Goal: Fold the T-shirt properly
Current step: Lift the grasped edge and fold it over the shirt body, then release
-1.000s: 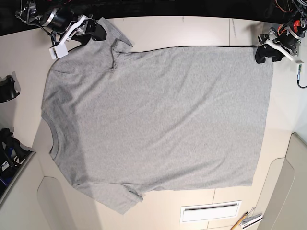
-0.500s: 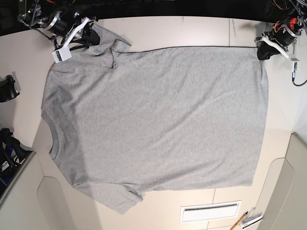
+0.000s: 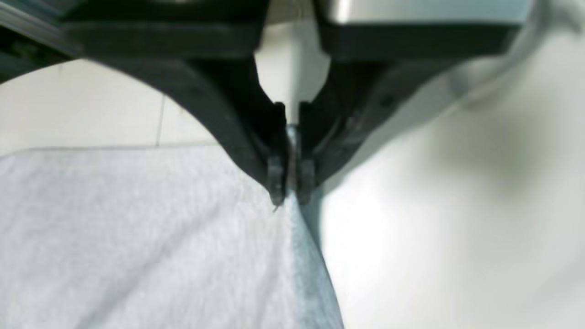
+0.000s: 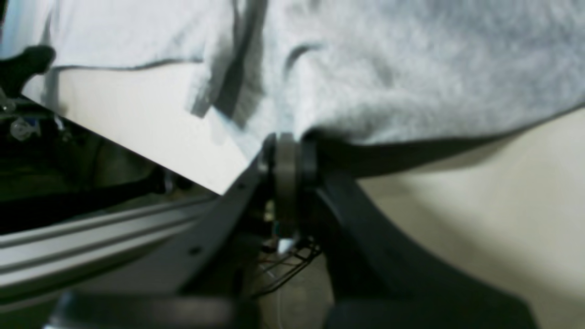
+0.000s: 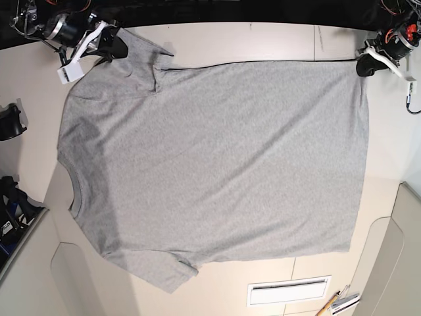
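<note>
No text, label, brand or number can be read in any view. The T-shirt [image 5: 217, 158] shows a plain grey face, with no lettering visible.

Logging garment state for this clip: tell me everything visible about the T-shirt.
The T-shirt is heather-grey, soft knit, short-sleeved, with a ribbed crew neck; no print shows. It lies spread flat on the pale table, neck toward the base view's left. The left end effector pinches a hem corner; the right end effector grips the far sleeve.
</note>
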`<state>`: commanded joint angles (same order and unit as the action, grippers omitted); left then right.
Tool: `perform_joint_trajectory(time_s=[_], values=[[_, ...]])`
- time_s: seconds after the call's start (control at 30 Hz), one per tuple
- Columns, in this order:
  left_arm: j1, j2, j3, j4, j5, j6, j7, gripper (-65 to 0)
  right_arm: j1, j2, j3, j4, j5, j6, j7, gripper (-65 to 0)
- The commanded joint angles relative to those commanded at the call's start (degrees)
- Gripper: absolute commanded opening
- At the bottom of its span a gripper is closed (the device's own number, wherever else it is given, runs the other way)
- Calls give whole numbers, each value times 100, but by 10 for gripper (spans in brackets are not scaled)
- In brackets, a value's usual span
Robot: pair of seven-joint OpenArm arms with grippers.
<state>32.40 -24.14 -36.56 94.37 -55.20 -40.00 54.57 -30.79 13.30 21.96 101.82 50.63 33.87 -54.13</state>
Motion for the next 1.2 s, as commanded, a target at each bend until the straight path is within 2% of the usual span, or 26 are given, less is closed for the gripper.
perform_joint_trajectory(time_s=[0.1,0.33,0.47,0.67,0.8,0.93,1.03,1.2], values=[[0,-2,-286,11,-463,0,509,-650,-245,0,72,131,177,4,-37,-650],[0,-85,-409,20,-1335,0,1139,-650,-625,0,179,857,236,46,-122,-650],[0,-210,-409,20,-1759,0,1198,-650,-623,0,433,1285,280,46,-258,-650],[-116,-369,-409,20,-1897,0,1143,-650,-439,4,1003,1593,339,50,-216,-650],[-522,-365,-409,20,-1784,0,1080,-650,37,4,1021,1593,153,63,-144,-650],[-789,-367,-396,17,-1121,0,516,-650,599,2,1016,1537,-76,55,59,-650],[-925,-365,-334,4,-608,0,-116,-650,1209,4,1016,1172,-138,59,142,-650],[-1368,-365,162,-142,170,0,-535,-650,2116,103,876,256,-179,61,142,-650]])
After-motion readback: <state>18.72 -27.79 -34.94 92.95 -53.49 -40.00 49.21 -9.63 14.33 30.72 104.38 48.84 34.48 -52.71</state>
